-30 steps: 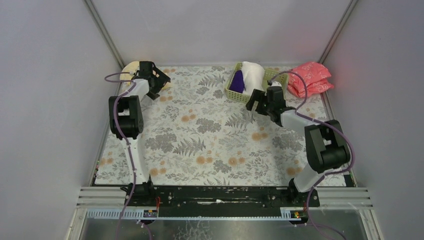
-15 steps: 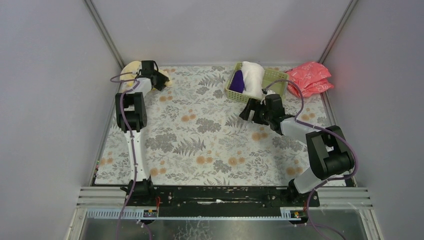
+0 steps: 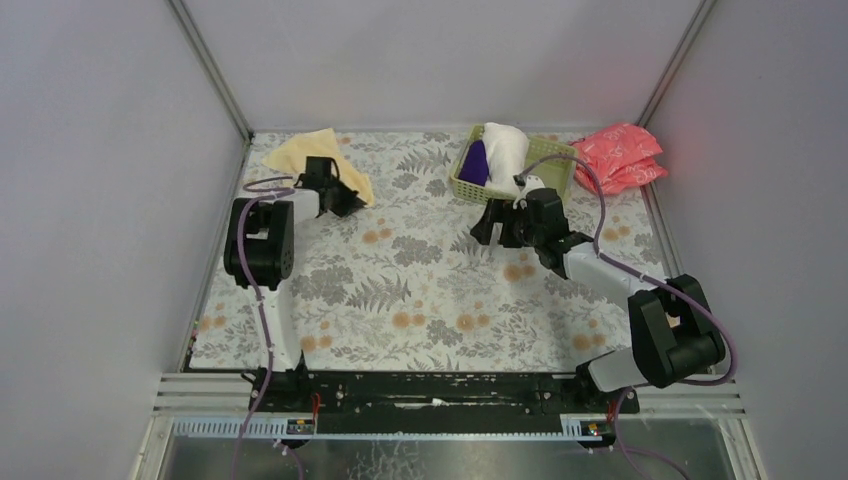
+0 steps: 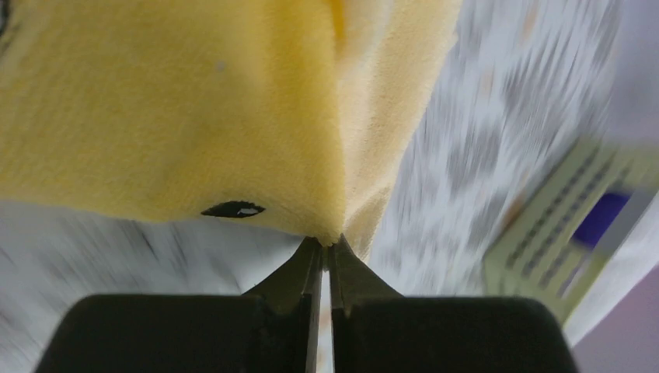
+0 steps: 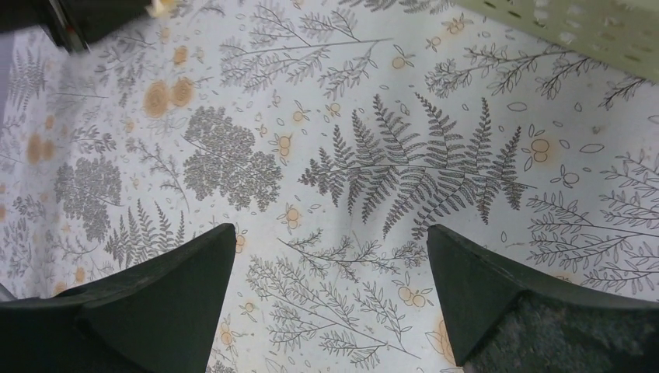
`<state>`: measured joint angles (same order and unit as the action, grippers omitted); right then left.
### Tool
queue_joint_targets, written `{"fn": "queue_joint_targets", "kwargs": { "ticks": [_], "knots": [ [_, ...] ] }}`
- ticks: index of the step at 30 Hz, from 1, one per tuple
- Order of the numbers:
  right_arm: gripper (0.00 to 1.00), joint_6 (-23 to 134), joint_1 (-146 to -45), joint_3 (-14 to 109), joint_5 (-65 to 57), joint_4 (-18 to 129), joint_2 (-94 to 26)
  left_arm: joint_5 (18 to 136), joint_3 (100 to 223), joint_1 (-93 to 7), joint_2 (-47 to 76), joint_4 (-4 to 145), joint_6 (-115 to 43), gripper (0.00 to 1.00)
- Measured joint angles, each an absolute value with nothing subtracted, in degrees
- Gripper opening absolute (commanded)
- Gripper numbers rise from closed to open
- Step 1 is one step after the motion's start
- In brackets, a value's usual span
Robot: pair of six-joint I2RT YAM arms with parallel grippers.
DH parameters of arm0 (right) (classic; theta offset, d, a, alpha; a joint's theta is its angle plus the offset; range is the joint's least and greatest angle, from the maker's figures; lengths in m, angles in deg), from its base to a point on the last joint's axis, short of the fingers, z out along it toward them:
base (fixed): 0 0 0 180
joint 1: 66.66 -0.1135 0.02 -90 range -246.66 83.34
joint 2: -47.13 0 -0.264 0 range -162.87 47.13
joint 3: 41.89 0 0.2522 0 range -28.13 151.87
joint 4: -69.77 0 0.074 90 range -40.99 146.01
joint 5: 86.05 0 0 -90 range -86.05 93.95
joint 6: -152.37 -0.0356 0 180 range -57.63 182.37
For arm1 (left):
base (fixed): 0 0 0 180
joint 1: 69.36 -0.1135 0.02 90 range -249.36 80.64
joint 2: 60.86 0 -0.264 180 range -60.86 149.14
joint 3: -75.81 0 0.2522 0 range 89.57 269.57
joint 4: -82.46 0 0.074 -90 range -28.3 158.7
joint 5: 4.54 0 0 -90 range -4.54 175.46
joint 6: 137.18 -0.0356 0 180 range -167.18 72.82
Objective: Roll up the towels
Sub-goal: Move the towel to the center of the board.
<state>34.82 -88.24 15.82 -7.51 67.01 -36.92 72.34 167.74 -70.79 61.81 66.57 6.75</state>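
Towels sit in 2 places. You have the yellow towel (image 3: 310, 155) at the far-left corner of the tabletop (image 3: 420, 290). It is loosely spread, and its near-right edge is gathered where your left hand (image 3: 342, 193) meets it. In the left wrist view that hand is pressed together on a fold at the cloth's lower edge, with only a thin line showing between the tips. The yellow cloth fans out above them and fills the upper left of the view, which is blurred at the sides. You cannot tell from either view whether the pinched edge is off the tabletop.

The white towel (image 3: 505, 150) and the purple towel (image 3: 476, 160) are both in the basket (image 3: 548, 160) at the far edge, right of centre. The white towel bulges above the rim, and the purple towel lies just beside it on its left, against the basket wall. Pink packets (image 3: 622, 158) are piled just right of the basket, in the far-right corner.

Your right hand (image 3: 492, 228) is spread wide and holds nothing. It hangs over bare tabletop just in front of the basket, well apart from the yellow towel. In the right wrist view its 2 fingers frame a printed fern, and a corner of the basket shows at the upper right.
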Motion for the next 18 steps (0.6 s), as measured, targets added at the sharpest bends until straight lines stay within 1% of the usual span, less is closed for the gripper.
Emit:
{"fn": "queue_joint_targets", "kwargs": {
  "ticks": [1,3,4,6,8,11,12,15,17,18],
  "knots": [
    [0.99,35.0,-88.5,15.6,-7.5,66.9,-35.9,72.2,164.4,-68.9,59.2,66.3,6.8,0.01],
    [0.99,35.5,-88.8,14.7,-7.4,66.6,-33.3,72.5,156.8,-63.1,53.2,66.5,6.8,0.08],
    [1.00,35.8,-88.9,14.1,-7.4,66.3,-31.8,72.6,153.5,-59.3,50.1,66.4,6.9,0.13],
    [1.00,36.3,-89.0,13.2,-7.3,65.4,-29.4,73.2,148.5,-51.5,44.6,66.6,7.0,0.28],
    [1.00,36.9,-89.2,12.6,-7.5,64.3,-27.5,74.4,145.1,-43.8,40.2,66.5,7.2,0.35],
    [0.99,37.2,-89.7,10.9,-7.8,63.7,-25.4,76.5,142.1,-32.5,34.8,66.3,7.4,0.51],
    [1.00,37.2,-89.8,10.3,-7.8,63.3,-24.6,77.1,141.5,-29.7,33.3,66.1,7.4,0.54],
    [0.99,37.5,-90.0,8.1,-7.8,61.3,-21.4,78.7,139.4,-25.2,28.9,65.3,7.7,0.61],
    [0.96,38.0,-90.0,7.7,-8.1,59.7,-20.1,80.2,137.8,-24.7,25.5,64.1,7.7,0.66],
    [0.94,38.3,-90.0,7.7,-8.3,59.4,-20.0,81.6,137.2,-24.8,23.6,62.9,7.6,0.67]
  ]
}}
